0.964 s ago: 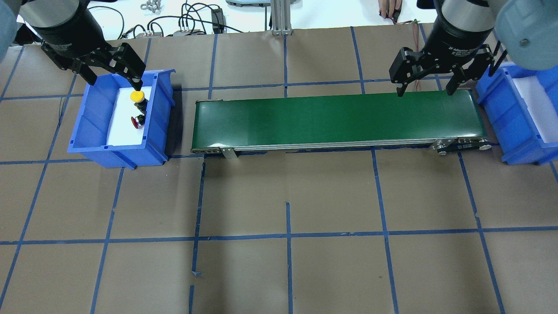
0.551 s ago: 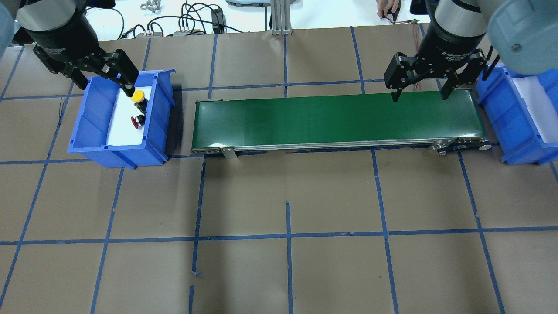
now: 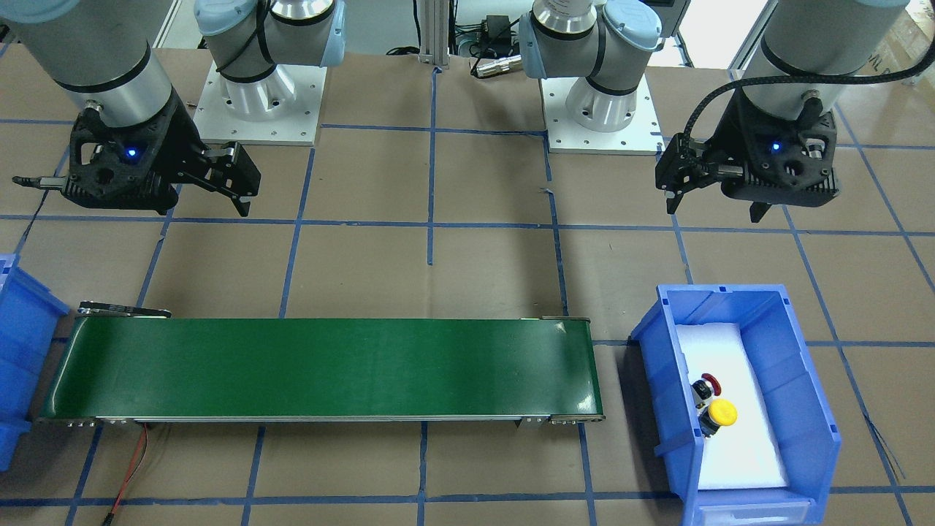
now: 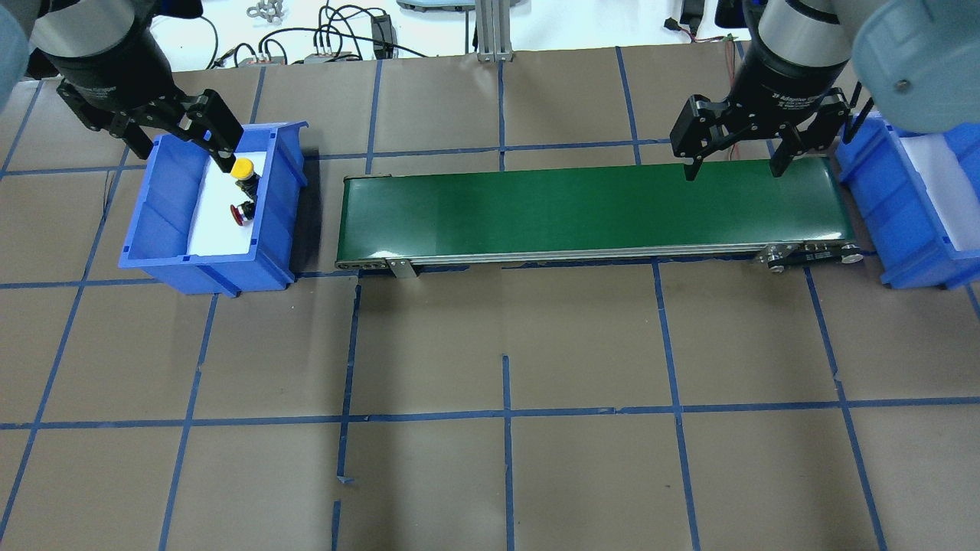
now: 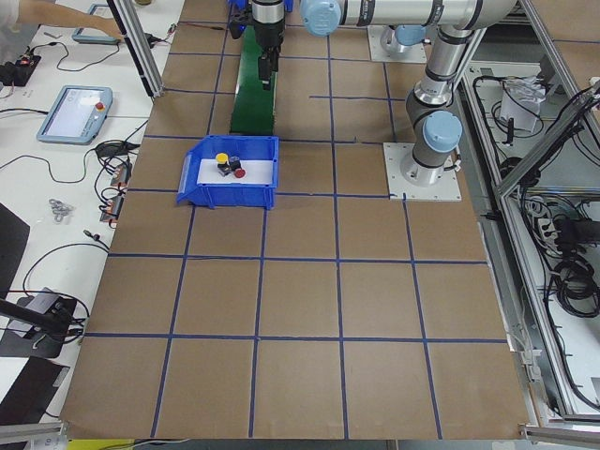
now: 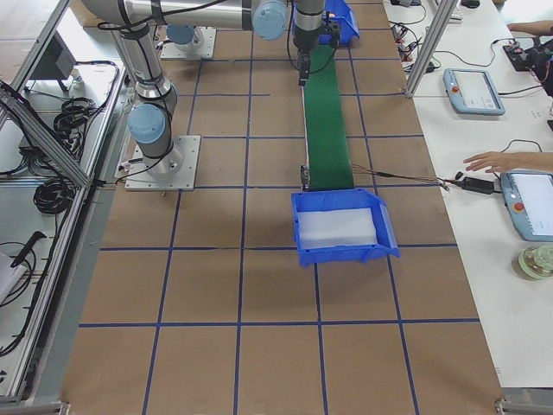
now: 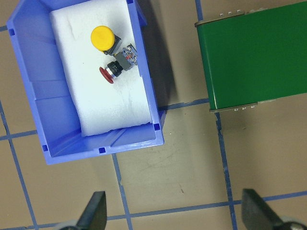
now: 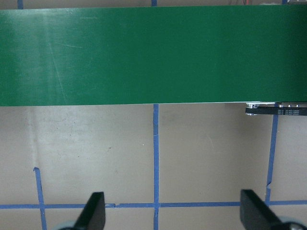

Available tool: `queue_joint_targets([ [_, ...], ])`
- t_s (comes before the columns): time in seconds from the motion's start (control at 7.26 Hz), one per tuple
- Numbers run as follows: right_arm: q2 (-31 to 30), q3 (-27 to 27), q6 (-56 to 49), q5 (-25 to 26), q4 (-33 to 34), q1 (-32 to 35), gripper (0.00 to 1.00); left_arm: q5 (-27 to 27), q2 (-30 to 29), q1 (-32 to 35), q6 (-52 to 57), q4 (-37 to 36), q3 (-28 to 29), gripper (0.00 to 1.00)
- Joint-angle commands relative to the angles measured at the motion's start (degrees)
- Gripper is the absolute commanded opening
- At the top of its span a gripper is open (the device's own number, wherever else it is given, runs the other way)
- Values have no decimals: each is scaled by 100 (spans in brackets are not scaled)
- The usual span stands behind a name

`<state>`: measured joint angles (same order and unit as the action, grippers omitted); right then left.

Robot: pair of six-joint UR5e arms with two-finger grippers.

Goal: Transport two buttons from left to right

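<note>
Blue bin holds yellow button & red button, both unpicked.
L fingers spread, beside bin: centre over yellow button, descend straight. R fingers spread.

Green conveyor belt between blue bin and second blue bin; tape-gridded table.

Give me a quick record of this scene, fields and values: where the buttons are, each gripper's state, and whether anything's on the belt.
yellow button: in left bin, on white foam
red button: same bin, beside the yellow one
conveyor: belt bare
left gripper: open, empty, near left bin
right gripper: open, empty, by conveyor's right end
</note>
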<state>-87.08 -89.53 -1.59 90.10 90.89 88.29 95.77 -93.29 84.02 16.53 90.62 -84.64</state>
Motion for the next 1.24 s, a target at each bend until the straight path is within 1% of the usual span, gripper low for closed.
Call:
queue_joint_targets([
  [0.0, -11, -29, 1, -10, -10, 4, 100, -15, -31, -17, 34, 0, 27, 100],
  [0.14, -63, -38, 1, -10, -19, 4, 100, -32, -127, -104, 435, -235, 27, 100],
  [0.28, -12, -30, 1, 51, -10, 4, 100, -119, -206, -349, 1013, -507, 61, 100],
  [0.41, 24, -21, 1, 52, -1, 4, 100, -120, -381, -499, 1184, -588, 79, 100],
  [0.55, 15, -108, 10, 8, -158, 4, 100, -198, -687, -622, 1186, -754, 123, 100],
  [0.69, 50, -48, 10, -10, -125, 4, 100, -434, -890, -667, 1186, -834, 254, 100],
  [0.83, -19, -13, 18, -1, -142, 4, 100, -463, -1188, -667, 1142, -1087, 386, 100],
  [1.1, -98, -3, 10, 43, -203, 4, 100, -480, -1900, -667, 1185, -1300, 631, 100],
])
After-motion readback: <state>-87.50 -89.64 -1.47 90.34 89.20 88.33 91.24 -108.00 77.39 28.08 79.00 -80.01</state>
